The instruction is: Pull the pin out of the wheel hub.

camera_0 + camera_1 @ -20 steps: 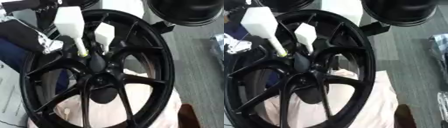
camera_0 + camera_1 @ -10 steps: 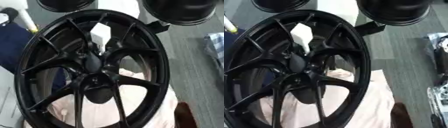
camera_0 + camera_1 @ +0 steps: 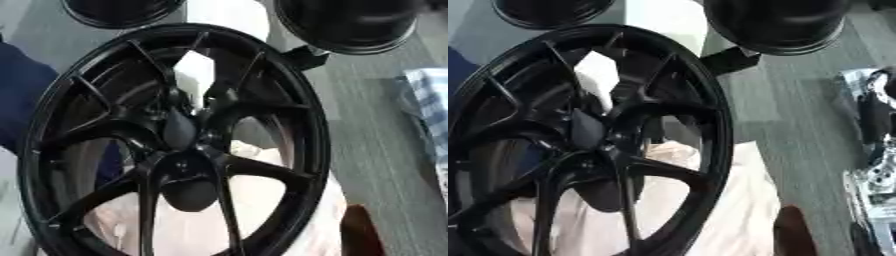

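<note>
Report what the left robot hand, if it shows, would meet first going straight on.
No robot hand can be made out in either view, so no line can be drawn. The wheel fills the picture; an unclear black-and-silver shape sits at the right edge.

Hardly visible. Only a black-and-silver part at the right edge of the right eye view, dark above, pale metal below; unclear whether arm or something else. Nothing further discernible.

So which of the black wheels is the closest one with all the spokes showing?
The big black spoked wheel filling the middle. The two other black wheels sit farther back, cut off at the top.
</note>
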`<state>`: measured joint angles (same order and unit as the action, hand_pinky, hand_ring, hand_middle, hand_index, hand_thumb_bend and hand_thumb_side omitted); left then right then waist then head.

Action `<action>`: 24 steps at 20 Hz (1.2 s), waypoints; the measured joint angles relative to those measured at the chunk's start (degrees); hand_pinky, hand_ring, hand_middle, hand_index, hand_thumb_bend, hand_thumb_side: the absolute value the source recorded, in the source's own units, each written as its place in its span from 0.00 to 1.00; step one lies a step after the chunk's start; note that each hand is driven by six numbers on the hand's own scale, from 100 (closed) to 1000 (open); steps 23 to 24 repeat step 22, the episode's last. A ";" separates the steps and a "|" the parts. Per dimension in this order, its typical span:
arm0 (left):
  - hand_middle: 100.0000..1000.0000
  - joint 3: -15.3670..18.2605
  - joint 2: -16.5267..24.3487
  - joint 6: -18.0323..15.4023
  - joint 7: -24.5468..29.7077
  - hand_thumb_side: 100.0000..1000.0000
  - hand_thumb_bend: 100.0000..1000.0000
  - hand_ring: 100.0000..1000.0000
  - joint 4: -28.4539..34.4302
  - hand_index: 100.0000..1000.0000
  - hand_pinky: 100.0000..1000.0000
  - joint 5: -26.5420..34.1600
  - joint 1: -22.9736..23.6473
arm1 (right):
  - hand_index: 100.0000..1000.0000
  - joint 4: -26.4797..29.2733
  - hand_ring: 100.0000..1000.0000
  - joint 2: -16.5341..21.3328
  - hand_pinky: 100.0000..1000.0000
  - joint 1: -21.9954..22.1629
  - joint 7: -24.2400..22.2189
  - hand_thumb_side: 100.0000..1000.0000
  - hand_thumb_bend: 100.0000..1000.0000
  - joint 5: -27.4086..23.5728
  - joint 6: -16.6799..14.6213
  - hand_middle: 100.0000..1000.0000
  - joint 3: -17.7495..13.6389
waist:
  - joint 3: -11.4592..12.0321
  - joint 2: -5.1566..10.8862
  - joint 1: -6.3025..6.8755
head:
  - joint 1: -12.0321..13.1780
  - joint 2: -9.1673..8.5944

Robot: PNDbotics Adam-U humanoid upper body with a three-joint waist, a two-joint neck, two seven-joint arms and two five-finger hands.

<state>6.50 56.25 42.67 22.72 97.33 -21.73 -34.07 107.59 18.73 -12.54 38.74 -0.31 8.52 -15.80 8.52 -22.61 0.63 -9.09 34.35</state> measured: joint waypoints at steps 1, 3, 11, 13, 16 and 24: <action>0.79 1.07 -0.61 -0.73 -0.83 0.81 0.35 0.79 -0.50 0.90 0.82 0.59 1.52 | 0.61 0.00 0.77 0.00 0.66 -0.04 -0.06 0.48 0.00 0.00 -0.04 0.52 0.02 | -0.25 0.00 0.07 | 0.13 -0.06; 0.79 2.79 -1.16 -2.31 -2.57 0.81 0.35 0.79 -0.91 0.90 0.82 2.07 4.56 | 0.61 0.00 0.77 0.00 0.66 -0.05 -0.20 0.48 0.00 -0.01 -0.13 0.52 0.19 | -0.52 0.00 0.16 | 0.43 -0.19; 0.51 5.91 -2.19 -9.33 -10.00 0.77 0.00 0.56 -3.08 0.70 0.58 9.04 6.05 | 0.61 0.00 0.77 0.00 0.66 -0.06 -0.43 0.47 0.00 -0.01 -0.16 0.51 0.35 | -0.66 0.36 0.28 | 0.69 -0.51; 0.51 6.49 -3.19 -11.01 -11.89 0.76 0.00 0.55 -1.82 0.69 0.57 10.78 4.32 | 0.61 0.00 0.77 0.00 0.66 -0.06 -0.42 0.47 0.00 -0.02 -0.17 0.51 0.37 | -0.67 0.39 0.30 | 0.66 -0.79; 0.50 5.94 -5.53 -13.31 -14.76 0.77 0.00 0.55 1.25 0.69 0.55 13.54 2.43 | 0.61 0.00 0.77 -0.05 0.66 -0.10 -0.42 0.47 0.00 -0.04 -0.17 0.51 0.68 | -0.91 0.41 0.22 | 0.87 -1.16; 0.50 5.03 -10.54 -16.97 -21.03 0.80 0.00 0.55 3.78 0.68 0.56 19.78 0.93 | 0.61 0.00 0.77 -0.52 0.66 -0.56 -0.47 0.47 0.00 -0.17 -0.21 0.51 0.89 | -1.43 0.42 -0.27 | 1.45 -1.78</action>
